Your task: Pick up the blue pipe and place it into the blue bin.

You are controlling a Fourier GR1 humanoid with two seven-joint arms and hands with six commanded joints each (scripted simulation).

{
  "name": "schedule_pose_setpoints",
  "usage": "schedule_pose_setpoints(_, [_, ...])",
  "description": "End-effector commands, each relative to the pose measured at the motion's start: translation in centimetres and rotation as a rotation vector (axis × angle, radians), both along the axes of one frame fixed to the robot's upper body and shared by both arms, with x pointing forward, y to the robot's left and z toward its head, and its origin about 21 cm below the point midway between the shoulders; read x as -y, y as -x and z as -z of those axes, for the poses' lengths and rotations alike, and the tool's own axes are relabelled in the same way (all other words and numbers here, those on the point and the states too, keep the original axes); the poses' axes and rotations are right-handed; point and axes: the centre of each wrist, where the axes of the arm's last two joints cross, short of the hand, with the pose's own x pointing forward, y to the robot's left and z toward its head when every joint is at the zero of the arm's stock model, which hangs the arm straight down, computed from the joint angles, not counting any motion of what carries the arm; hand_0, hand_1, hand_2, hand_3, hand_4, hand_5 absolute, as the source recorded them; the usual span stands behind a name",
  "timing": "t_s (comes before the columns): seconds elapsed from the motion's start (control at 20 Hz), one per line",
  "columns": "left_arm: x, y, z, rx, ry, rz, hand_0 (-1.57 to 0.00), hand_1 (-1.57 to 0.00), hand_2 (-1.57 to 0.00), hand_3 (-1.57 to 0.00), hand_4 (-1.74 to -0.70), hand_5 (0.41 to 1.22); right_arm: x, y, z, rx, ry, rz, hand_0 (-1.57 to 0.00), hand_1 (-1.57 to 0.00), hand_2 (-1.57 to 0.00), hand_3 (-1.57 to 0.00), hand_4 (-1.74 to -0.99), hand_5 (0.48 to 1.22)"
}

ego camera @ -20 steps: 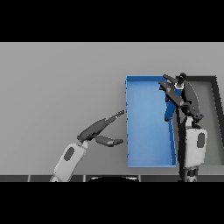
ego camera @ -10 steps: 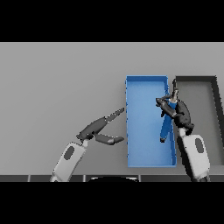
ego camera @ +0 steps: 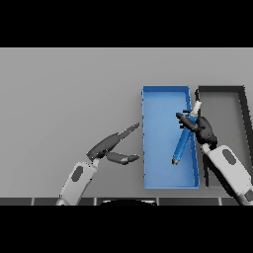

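The blue pipe (ego camera: 183, 143) is a slim, straight tube, blue along its body with a pale tip at its upper end and a dark cap at the lower; it slants over the right half of the blue bin (ego camera: 163, 101), the pale tip reaching past the bin's right wall; the right hand (ego camera: 201, 128) curls its fingers round the pipe's upper part; beside the bin stands a dark bin (ego camera: 220, 89); the left hand (ego camera: 114, 146) hovers over the grey table (ego camera: 64, 89), just left of the blue bin, fingers straight and spread.
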Motion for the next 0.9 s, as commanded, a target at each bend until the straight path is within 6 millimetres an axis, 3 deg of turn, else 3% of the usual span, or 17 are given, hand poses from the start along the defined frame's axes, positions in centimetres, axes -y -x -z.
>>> schedule_pose_setpoints(0.0, [-0.1,-0.1,0.0,0.003,0.002,0.0,0.0,0.0,0.0,0.0,-0.92,0.494,-0.1,0.1,-0.2,0.002,0.092,-0.057,-0.35,-0.34,-0.32,-0.09,-1.279,1.01])
schedule_pose_setpoints(0.15, [0.4,-0.1,0.0,-0.005,-0.001,0.0,0.0,0.0,0.0,0.0,-0.93,0.495,-0.4,0.4,0.0,-0.035,0.159,-0.138,-0.18,-0.17,-0.16,-0.05,-1.219,0.87])
schedule_pose_setpoints(0.3, [-0.2,-0.1,-0.1,0.001,0.002,0.001,0.0,0.0,0.0,0.0,-0.93,0.496,-0.5,0.2,0.2,-0.081,0.226,-0.218,-0.09,-0.09,-0.08,-0.02,-1.175,0.788])
schedule_pose_setpoints(0.55, [-0.1,-0.1,0.4,-0.008,-0.004,-0.009,0.0,0.0,0.0,0.0,-0.93,0.497,-0.3,0.4,-0.1,-0.092,0.261,-0.242,-0.03,-0.03,-0.03,-0.01,-1.099,0.725])
schedule_pose_setpoints(0.85, [-0.1,-1.0,-0.4,-0.002,-0.009,-0.009,0.0,0.0,0.0,0.0,-0.93,0.495,-0.5,0.6,0.0,-0.084,0.271,-0.304,-0.02,-0.02,-0.02,0.0,-1.084,0.714])
